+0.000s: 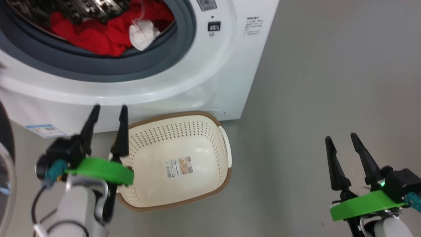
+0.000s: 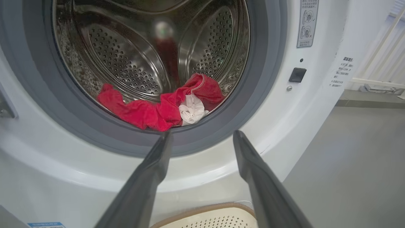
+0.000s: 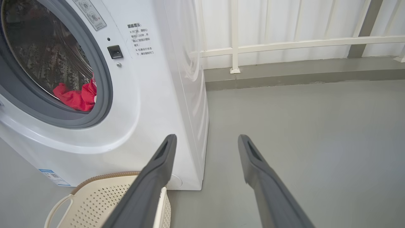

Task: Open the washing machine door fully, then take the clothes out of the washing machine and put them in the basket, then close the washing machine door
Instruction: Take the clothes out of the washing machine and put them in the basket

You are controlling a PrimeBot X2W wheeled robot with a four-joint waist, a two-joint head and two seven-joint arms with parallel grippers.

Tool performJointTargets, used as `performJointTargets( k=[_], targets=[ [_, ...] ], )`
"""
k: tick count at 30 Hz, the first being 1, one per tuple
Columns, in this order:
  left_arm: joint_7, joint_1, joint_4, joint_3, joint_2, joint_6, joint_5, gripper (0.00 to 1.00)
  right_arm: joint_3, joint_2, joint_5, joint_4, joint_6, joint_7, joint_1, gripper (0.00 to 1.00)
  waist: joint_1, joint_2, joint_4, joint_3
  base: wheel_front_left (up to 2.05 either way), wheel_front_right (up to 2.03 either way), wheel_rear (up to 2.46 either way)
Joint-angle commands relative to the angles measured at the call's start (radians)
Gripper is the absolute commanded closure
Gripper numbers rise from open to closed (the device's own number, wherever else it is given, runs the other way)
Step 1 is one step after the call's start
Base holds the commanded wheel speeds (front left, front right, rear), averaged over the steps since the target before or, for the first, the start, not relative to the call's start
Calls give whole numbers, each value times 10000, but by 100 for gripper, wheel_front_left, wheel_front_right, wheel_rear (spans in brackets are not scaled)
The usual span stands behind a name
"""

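Clothes [image 1: 98, 34] in washing machine [image 1: 213, 82] | basket [image 1: 184, 114] at its base | left end effector [image 1: 110, 108], right end effector [image 1: 340, 136] — spread wide, empty

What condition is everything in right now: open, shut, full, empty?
Door, open, swung off to the left.
Washer, port uncovered, not yet emptied.
Clothes, red heap with a white piece, lying at the drum's front lip.
Basket, empty, on the floor before the washer.
Left fingers, spread, holding nothing.
Right fingers, spread, holding nothing.
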Motion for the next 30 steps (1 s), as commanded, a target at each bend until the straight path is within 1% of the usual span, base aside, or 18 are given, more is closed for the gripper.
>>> performJointTargets(
  k=[1,8,9,10,12,13,14,15,23,30],
  targets=[
    [-51,-620,89,384,149,9,229,0,296,-60,54,-259,73,-65,-357,0,0,0,-402,559,0,0,0],
    [-51,-2855,1706,656,184,74,575,0,589,64,157,-228,73,-65,-893,0,0,0,-946,1493,0,0,0],
    [-51,-2855,1706,656,184,74,575,0,589,64,157,-228,73,-65,-893,0,0,0,-946,1493,0,0,0],
    [-51,-3504,2185,760,287,105,642,0,653,99,196,-231,73,-65,-1040,0,0,0,-1084,1764,0,0,0],
    [-51,-4147,2788,831,417,192,720,0,717,127,232,-233,73,-65,-1183,0,0,0,-1215,2024,0,0,0],
    [-51,-4147,2788,831,417,192,720,0,717,127,232,-233,73,-65,-1183,0,0,0,-1215,2024,0,0,0],
    [-51,-5098,3454,965,606,244,742,0,820,157,275,-226,73,-65,-1361,0,0,0,-1395,2380,0,0,0],
    [-51,-5098,3454,965,606,244,742,0,820,157,275,-226,73,-65,-1361,0,0,0,-1395,2380,0,0,0],
    [-51,-7162,5158,1043,1283,611,1045,0,1135,190,396,-219,73,-65,-1796,0,0,0,-1863,3069,0,0,0],
    [-51,-8529,5966,1035,1707,1078,1236,0,1518,194,708,-274,73,-65,-2033,0,0,0,-2222,3482,0,0,0]
  ],
)
